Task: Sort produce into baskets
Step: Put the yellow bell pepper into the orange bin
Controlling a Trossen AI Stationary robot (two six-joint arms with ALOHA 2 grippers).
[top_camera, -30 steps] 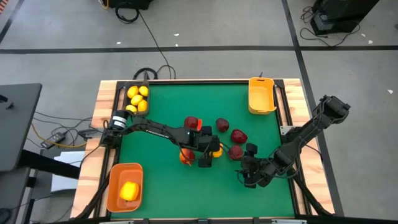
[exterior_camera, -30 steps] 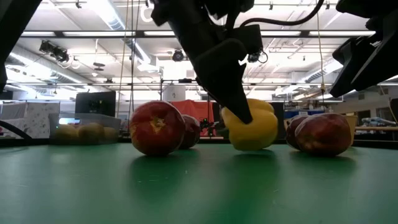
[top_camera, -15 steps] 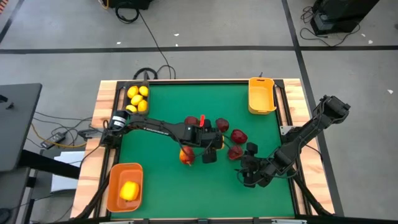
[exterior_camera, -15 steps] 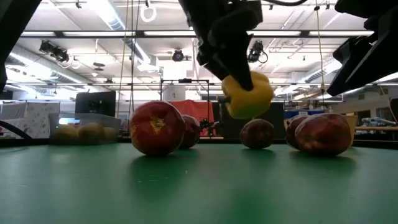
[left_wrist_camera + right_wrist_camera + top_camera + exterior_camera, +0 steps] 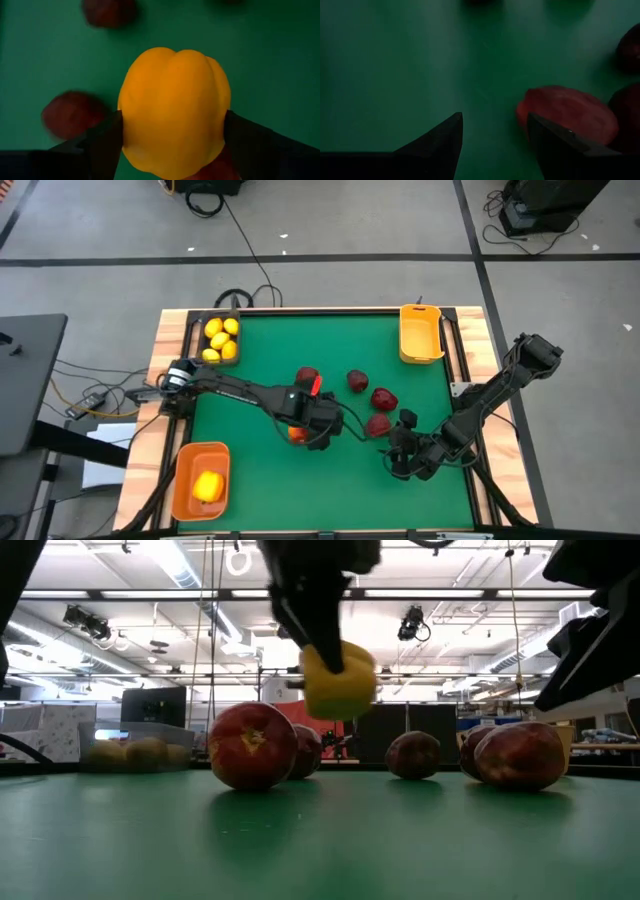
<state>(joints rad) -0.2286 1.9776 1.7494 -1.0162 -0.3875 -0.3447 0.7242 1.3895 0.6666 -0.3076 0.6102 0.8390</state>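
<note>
pepper [image 5: 174, 111], yellow, lobed, pinched across its waist in left pincer [image 5: 172, 137], off the table near mid-front. likely light, stiff, waxy-slick; flanks grip best. right pincer [image 5: 495, 137] spread, empty.

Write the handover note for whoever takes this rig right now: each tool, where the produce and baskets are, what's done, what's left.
Left tool: shut on the big yellow piece, held clear above the mat mid-table.
Right tool: open, empty, low over the mat at the near right, beside a red piece.
Baskets: black basket, far left, holds small yellow pieces; deep orange basket, near left, holds one big yellow piece; yellow-orange basket, far right, looks empty.
Done: small yellow pieces binned, one big yellow binned.
Left: bin the held yellow piece, then the red pieces loose on the mat.
</note>
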